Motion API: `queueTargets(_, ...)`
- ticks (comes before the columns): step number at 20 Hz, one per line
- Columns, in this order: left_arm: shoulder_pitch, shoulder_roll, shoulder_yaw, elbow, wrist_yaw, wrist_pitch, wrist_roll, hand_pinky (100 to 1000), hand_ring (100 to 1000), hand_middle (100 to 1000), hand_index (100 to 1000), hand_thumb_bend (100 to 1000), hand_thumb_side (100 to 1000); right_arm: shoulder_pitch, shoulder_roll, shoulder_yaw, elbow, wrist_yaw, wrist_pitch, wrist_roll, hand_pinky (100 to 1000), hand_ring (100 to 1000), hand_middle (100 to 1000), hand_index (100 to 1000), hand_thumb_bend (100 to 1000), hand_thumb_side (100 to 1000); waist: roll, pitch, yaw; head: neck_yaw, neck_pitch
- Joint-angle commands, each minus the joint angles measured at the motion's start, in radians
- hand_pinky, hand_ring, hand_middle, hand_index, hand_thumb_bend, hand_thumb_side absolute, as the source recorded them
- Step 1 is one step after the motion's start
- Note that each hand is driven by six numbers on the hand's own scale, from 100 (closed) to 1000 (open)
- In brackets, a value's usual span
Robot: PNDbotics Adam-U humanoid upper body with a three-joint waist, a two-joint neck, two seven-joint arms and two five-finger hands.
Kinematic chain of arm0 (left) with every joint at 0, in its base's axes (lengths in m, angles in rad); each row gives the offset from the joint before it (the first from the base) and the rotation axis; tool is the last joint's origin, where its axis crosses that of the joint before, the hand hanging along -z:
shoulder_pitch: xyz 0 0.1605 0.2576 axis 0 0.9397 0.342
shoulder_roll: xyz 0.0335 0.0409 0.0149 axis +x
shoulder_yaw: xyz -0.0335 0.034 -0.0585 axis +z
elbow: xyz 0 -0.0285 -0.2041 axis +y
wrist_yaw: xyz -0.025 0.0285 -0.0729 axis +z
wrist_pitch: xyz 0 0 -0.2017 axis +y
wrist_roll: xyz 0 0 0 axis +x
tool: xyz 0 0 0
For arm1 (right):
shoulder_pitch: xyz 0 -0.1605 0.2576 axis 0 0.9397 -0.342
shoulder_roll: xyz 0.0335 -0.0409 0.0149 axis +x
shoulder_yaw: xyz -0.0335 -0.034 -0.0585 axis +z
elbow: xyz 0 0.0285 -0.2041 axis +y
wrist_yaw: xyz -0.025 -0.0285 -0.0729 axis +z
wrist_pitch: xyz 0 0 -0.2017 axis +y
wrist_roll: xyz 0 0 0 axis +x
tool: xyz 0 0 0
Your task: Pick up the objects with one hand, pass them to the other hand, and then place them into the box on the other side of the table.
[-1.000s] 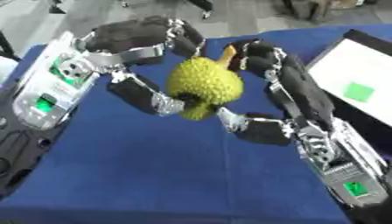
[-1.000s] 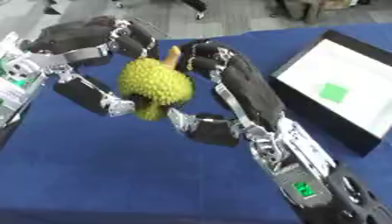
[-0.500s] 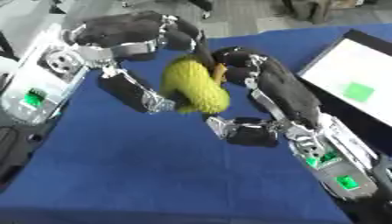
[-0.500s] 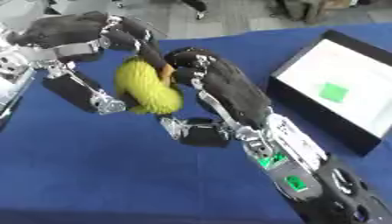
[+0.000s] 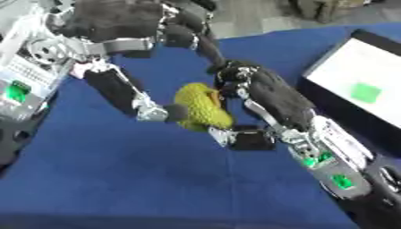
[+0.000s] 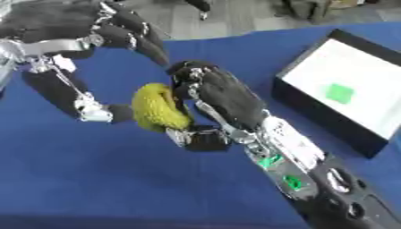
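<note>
A: What fills the frame, biggest first?

B: The blue table [image 5: 117, 179], then the two hands, then the white-lined box [image 6: 344, 91] at the right edge. The left hand [image 5: 129, 27], upper left, fingers curled, thumb against the yellow spiky fruit [image 5: 202, 107] at centre. The right hand [image 6: 215, 91] curls round its other side.

A: The risk?

B: If one lets go before the other grips properly, the fruit likely drops.
</note>
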Motion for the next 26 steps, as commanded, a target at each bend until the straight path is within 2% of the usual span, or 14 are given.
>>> queueTargets(1,-0.02,0.041,0.011,-0.012,-0.019,-0.019,-0.01,795,701,725,841,347,455,-0.005,0.008,-0.021,-0.003,0.019,0.003,-0.022,783,783,562,315,100,302,-0.002,-0.017,0.0,-0.003,-0.003)
queueTargets(5,-0.011,0.056,0.029,-0.015,-0.016,-0.015,0.008,794,699,723,839,338,422,0.014,0.003,-0.061,0.003,0.056,0.026,-0.059,782,782,565,315,100,303,-0.003,-0.017,-0.001,-0.002,-0.003)
queueTargets(8,0.008,0.074,0.052,-0.021,-0.01,-0.004,0.029,791,696,720,835,319,383,0.024,-0.015,-0.113,0.002,0.098,0.057,-0.096,784,779,575,317,100,165,-0.002,-0.017,-0.003,-0.004,-0.003)
queueTargets(10,0.031,0.09,0.071,-0.024,-0.013,0.006,0.047,791,696,719,834,324,367,0.028,-0.036,-0.164,0.003,0.132,0.088,-0.127,783,778,577,318,100,115,-0.001,-0.018,-0.005,-0.012,-0.003)
queueTargets(13,0.086,0.118,0.107,-0.013,-0.037,0.026,0.078,789,694,716,830,330,355,0.036,-0.061,-0.239,0.04,0.155,0.134,-0.172,776,777,560,329,100,208,0.001,-0.018,-0.011,-0.035,-0.003)
queueTargets(19,0.215,0.165,0.18,0.044,-0.131,0.064,0.139,787,694,714,828,358,359,0.036,-0.132,-0.4,0.195,0.134,0.233,-0.271,768,781,543,367,100,384,0.006,-0.016,-0.01,-0.09,-0.003)
queueTargets(20,0.235,0.168,0.194,0.06,-0.147,0.073,0.151,786,693,713,827,357,358,0.04,-0.144,-0.426,0.221,0.126,0.249,-0.287,769,784,545,381,100,364,0.006,-0.016,-0.01,-0.097,-0.003)
queueTargets(21,0.253,0.169,0.207,0.076,-0.163,0.081,0.163,785,692,712,826,353,359,0.042,-0.156,-0.452,0.247,0.122,0.265,-0.301,768,783,546,404,100,358,0.006,-0.016,-0.008,-0.103,-0.003)
queueTargets(22,0.267,0.169,0.218,0.095,-0.179,0.09,0.174,783,690,711,825,345,363,0.041,-0.166,-0.479,0.274,0.122,0.282,-0.309,771,790,560,481,100,337,0.006,-0.016,-0.007,-0.11,-0.003)
queueTargets(23,0.281,0.167,0.226,0.115,-0.196,0.097,0.184,783,690,711,825,344,364,0.039,-0.177,-0.505,0.301,0.126,0.298,-0.306,773,793,567,499,100,329,0.005,-0.016,-0.005,-0.115,-0.003)
queueTargets(24,0.292,0.162,0.232,0.137,-0.225,0.103,0.196,781,689,710,824,334,372,0.027,-0.187,-0.522,0.348,0.142,0.353,-0.294,785,813,610,623,100,284,0.004,-0.016,-0.001,-0.121,-0.003)
queueTargets(25,0.301,0.156,0.234,0.161,-0.258,0.105,0.211,781,689,710,824,332,376,0.013,-0.195,-0.522,0.388,0.164,0.412,-0.277,792,823,628,686,100,253,0.004,-0.016,0.001,-0.125,-0.003)
queueTargets(26,0.309,0.15,0.237,0.185,-0.286,0.106,0.227,779,688,708,822,315,386,0.004,-0.202,-0.519,0.416,0.185,0.454,-0.252,822,865,725,817,100,160,0.003,-0.016,0.003,-0.128,-0.003)
